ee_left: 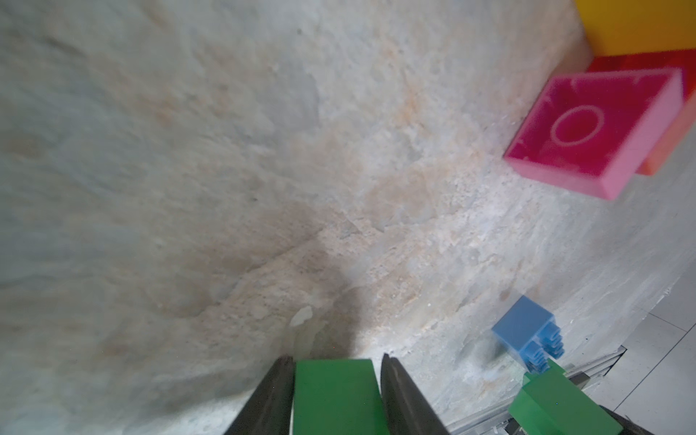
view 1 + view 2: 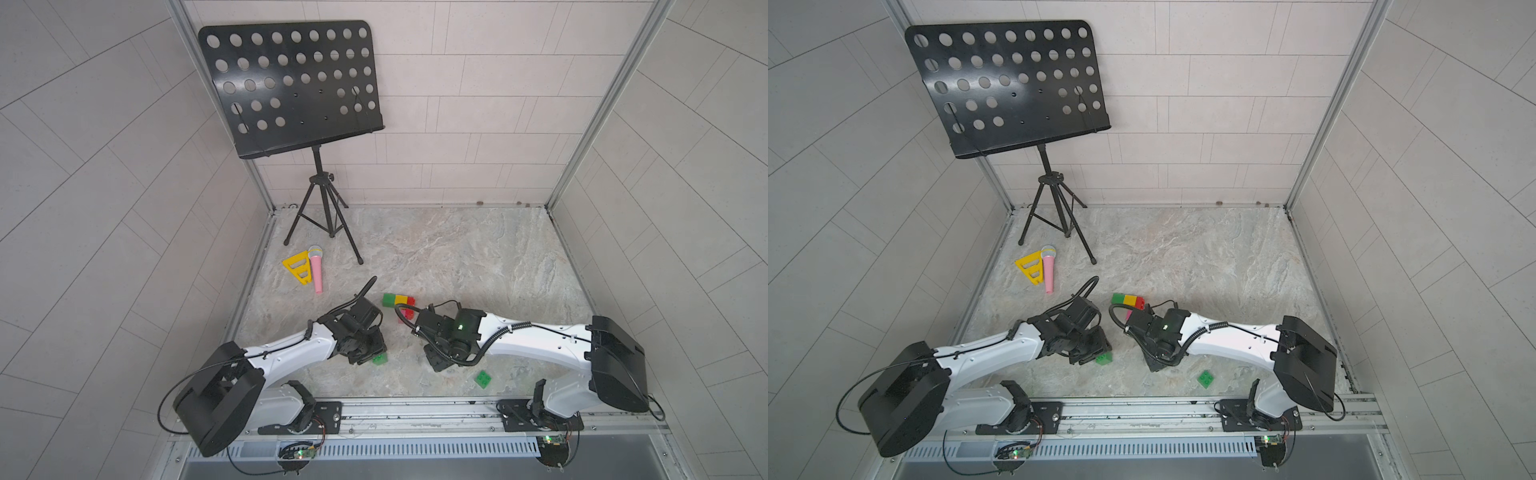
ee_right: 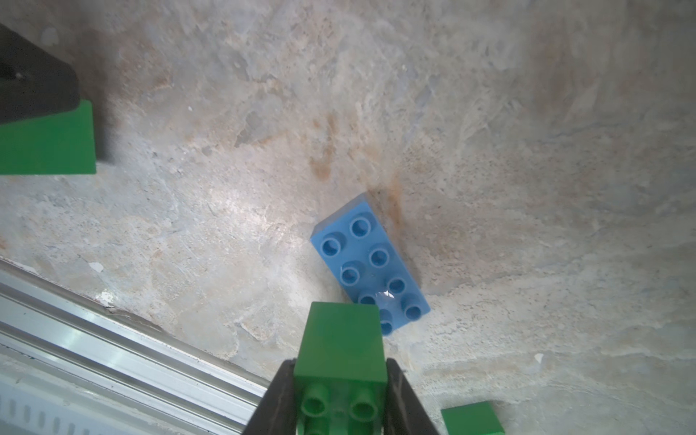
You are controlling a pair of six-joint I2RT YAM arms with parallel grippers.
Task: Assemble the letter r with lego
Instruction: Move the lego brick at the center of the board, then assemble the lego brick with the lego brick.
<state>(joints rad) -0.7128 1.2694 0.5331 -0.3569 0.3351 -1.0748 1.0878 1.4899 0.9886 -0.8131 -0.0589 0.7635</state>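
**Green bricks are sitting in both jaws, with the letter r looking about half built**

Toward the front edge of the desk, left of its middle, the left jaws are pressing against two opposite sides of the left-held green brick. It is looking pinched, though I cannot tell whether it is lifted clear of the desk.

Further in, near the desk's middle, the joined green brick, the yellow brick and the red brick are lying in a touching row. The pink brick is sticking out from the red one, showing its hollow underside. I am taking that cluster for the started letter, lying on its side.

To its right, the right jaws are pinching the right-held green brick, its studs facing the wrist camera. It is hanging over or just beside one end of the blue brick; I cannot tell which. The blue brick is lying flat and loose, studs up.

Nearest the front edge, right of middle, the spare green brick is sitting untouched.

By my reckoning, four bricks are joined and four are waiting: both held greens, the blue and the spare.
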